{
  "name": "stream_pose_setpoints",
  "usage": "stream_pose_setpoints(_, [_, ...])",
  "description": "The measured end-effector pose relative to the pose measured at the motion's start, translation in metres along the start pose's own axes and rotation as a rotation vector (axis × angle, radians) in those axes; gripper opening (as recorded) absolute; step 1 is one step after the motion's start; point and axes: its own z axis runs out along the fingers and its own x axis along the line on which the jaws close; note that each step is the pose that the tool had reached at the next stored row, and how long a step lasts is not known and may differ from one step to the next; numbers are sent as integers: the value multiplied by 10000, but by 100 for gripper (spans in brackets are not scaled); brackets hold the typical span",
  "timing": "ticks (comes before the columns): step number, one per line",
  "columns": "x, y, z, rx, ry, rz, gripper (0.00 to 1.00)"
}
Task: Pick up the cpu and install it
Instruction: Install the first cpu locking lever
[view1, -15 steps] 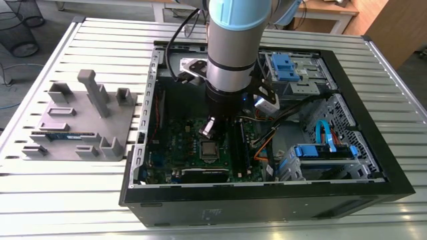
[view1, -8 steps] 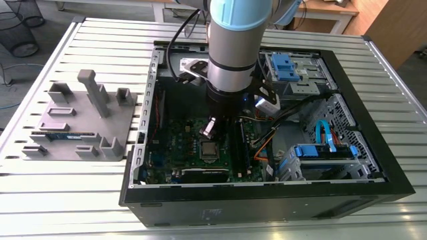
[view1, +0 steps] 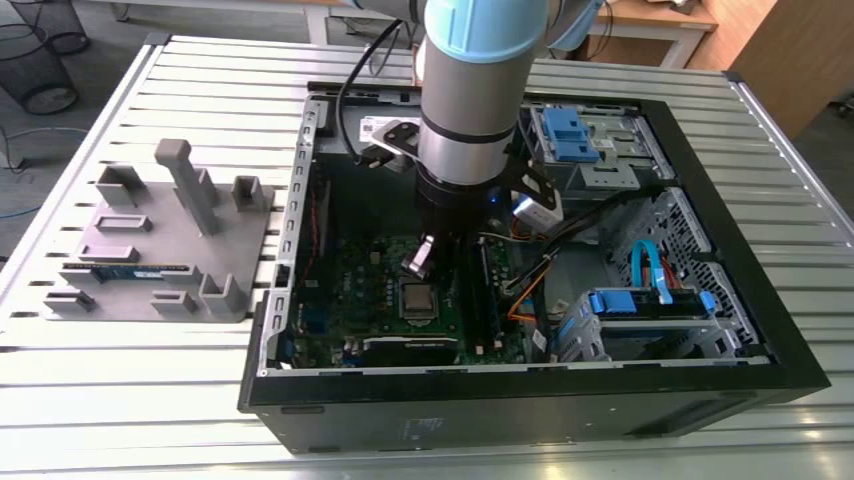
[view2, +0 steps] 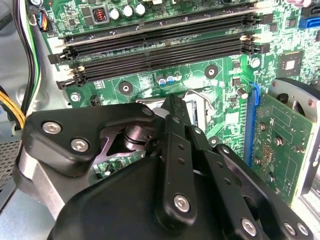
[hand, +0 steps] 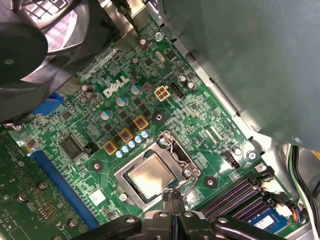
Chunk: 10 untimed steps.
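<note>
Hovering closed and empty, the black metal claw (hand: 173, 196) is just above the cpu (hand: 150, 176), a flat silvery square lying inside the shiny socket frame (hand: 178, 151) on the green motherboard (hand: 150, 107), within the black case (view1: 534, 400) on the ribbed desk (view1: 134, 400).

A slatted metal table (view1: 134, 400) carries 2 things: an open black computer case (view1: 534, 415) lying on its side, and a grey holder (view1: 180, 240) at its 9 o'clock, just beside it.

Small square cpu (hand: 150, 176) — silvery-grey metal top, lying flat, face up, seated inside the motherboard's socket frame (hand: 131, 190)
</note>
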Motion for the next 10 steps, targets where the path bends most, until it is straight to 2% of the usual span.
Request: stream_pose_setpoints(10, [-1,0,7,-1,0,8,11])
